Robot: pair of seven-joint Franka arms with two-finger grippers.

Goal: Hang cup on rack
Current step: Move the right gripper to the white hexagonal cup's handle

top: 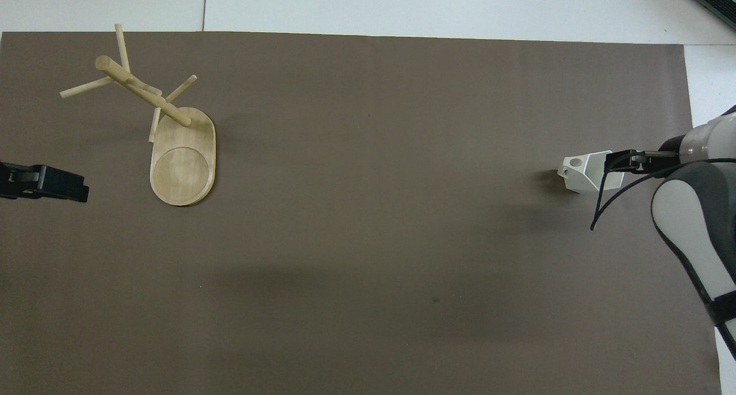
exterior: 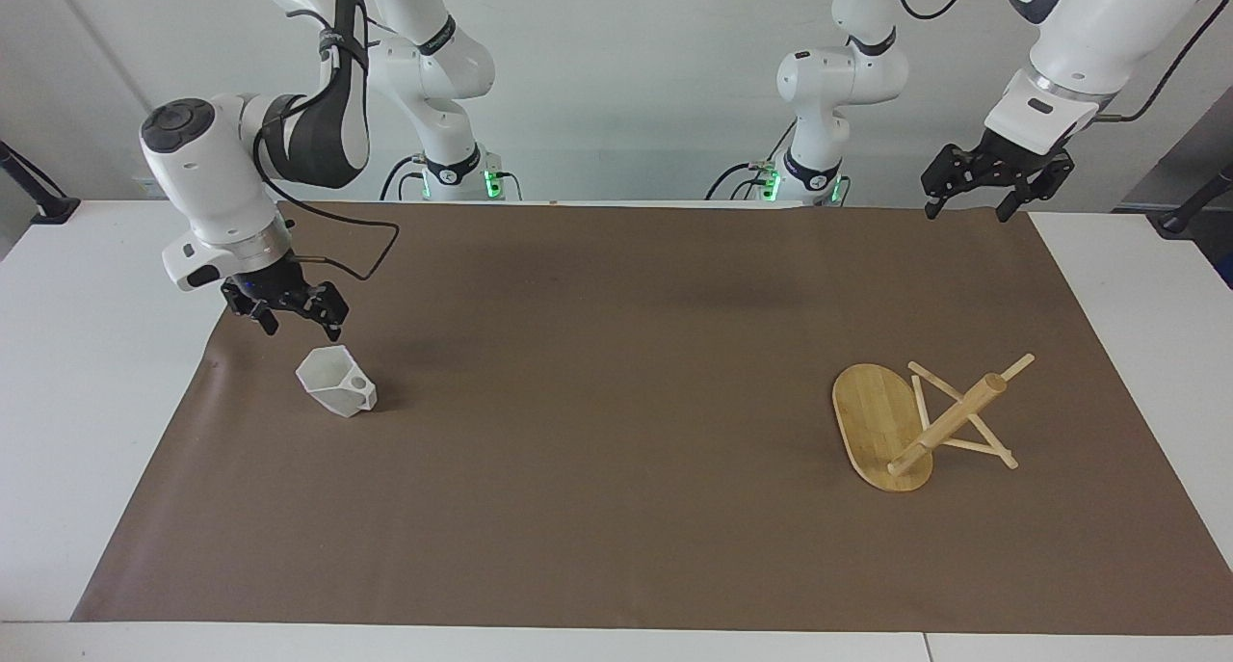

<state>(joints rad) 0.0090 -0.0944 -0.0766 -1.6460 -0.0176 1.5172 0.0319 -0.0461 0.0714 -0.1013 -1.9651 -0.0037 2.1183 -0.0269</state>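
Small white faceted matte cup [exterior: 334, 381]: likely light, rigid; pinch rim wall. Right gripper [exterior: 286, 313] spread, empty, above it; left gripper [exterior: 995, 187] waits, spread.

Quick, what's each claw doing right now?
Left claw: open, empty, waiting above the table edge.
Right claw: open, empty, just above the cup.
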